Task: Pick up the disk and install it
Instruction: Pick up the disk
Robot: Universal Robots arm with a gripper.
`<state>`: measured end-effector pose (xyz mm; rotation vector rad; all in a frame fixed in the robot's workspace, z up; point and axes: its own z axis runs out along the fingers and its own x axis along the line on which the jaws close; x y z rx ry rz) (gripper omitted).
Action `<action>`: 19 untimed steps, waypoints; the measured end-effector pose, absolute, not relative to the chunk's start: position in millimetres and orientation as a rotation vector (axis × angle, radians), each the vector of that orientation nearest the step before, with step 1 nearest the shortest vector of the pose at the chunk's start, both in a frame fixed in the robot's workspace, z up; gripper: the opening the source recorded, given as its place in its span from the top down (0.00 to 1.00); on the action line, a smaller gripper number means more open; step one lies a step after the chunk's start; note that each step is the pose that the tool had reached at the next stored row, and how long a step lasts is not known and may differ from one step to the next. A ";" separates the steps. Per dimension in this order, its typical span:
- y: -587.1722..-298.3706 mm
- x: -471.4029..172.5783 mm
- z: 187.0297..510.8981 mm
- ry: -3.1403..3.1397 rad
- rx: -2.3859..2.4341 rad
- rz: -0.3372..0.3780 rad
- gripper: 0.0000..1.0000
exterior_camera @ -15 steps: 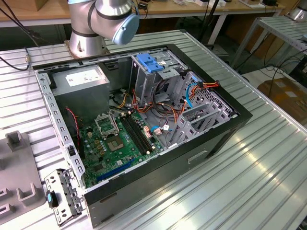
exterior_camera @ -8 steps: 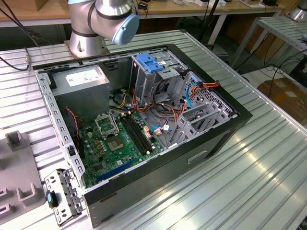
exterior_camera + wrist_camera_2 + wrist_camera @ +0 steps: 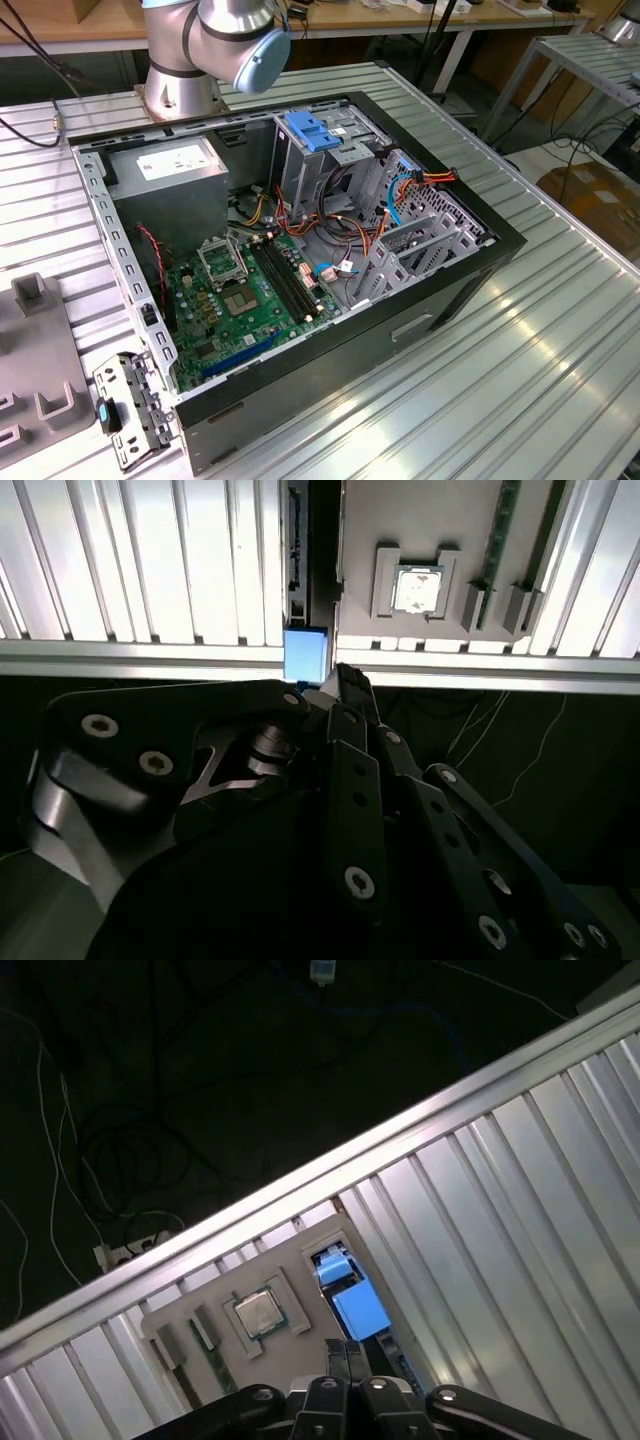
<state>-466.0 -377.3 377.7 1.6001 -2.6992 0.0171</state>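
In both wrist views my gripper has its black fingers drawn together with nothing seen between them. Just past the fingertips is the disk, seen edge-on as a narrow dark body with blue plastic rails. It stands at the edge of a grey parts tray, close to the table's rim. I cannot tell whether the fingertips touch it. The open computer case, with its drive bays under a blue latch plate, lies in the middle of the exterior view.
The tray also carries a processor chip and memory sticks. In the exterior view the arm's base stands behind the case, a grey power-supply box sits inside it, and a metal bracket lies at the front left. Cables hang below the table edge.
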 end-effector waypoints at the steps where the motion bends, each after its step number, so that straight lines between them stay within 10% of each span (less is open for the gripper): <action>1: -376.6 -466.0 377.0 -2.697 1.615 0.025 0.89; 8: -376.4 -466.1 372.9 -2.566 1.821 0.026 0.89; 15: -376.5 -466.5 363.4 -2.391 2.050 0.024 0.52; 19: -373.8 -469.4 354.2 -2.360 2.087 0.022 0.52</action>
